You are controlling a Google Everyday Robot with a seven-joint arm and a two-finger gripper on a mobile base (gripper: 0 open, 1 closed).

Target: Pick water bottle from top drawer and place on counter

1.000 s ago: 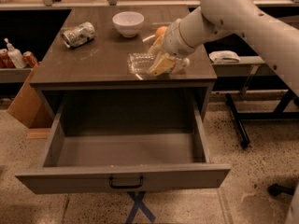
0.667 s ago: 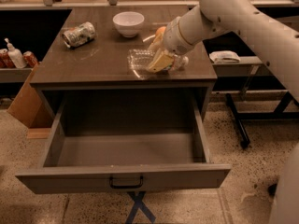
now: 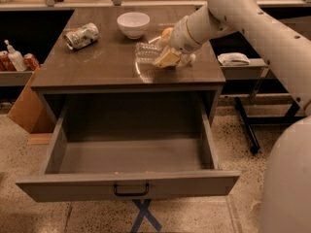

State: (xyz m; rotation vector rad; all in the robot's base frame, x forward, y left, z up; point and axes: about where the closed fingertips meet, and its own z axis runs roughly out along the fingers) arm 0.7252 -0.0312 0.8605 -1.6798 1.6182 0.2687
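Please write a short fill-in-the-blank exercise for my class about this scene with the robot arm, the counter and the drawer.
1. The top drawer is pulled ____.
2. The hand is right by the water bottle, which rests on the ____, not in the drawer.
3. The bowl behind the bottle is ____ in colour.
4. In the picture, the crushed can lies to the ____ of the bowl.

Missing words: open; counter; white; left.
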